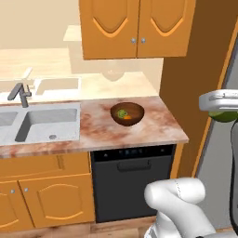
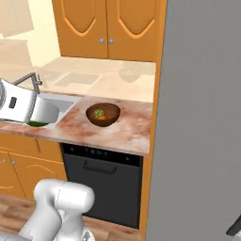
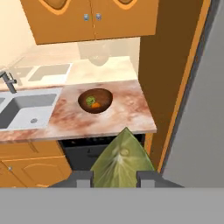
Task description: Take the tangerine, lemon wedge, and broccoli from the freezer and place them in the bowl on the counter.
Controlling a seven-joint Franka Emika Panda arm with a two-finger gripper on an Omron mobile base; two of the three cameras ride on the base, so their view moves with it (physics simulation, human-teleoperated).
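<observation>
The gripper (image 3: 114, 178) grips the lemon wedge (image 3: 121, 159) between its fingers, well apart from the bowl (image 3: 95, 100).

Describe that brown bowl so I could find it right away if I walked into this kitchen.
Start at the marbled counter right of the sink, above the black appliance. The bowl sits there alone, near the counter's middle. It is round, shallow, dark wood-brown, and holds a small orange piece and a small green piece, unlike anything else on the worktop.
</observation>
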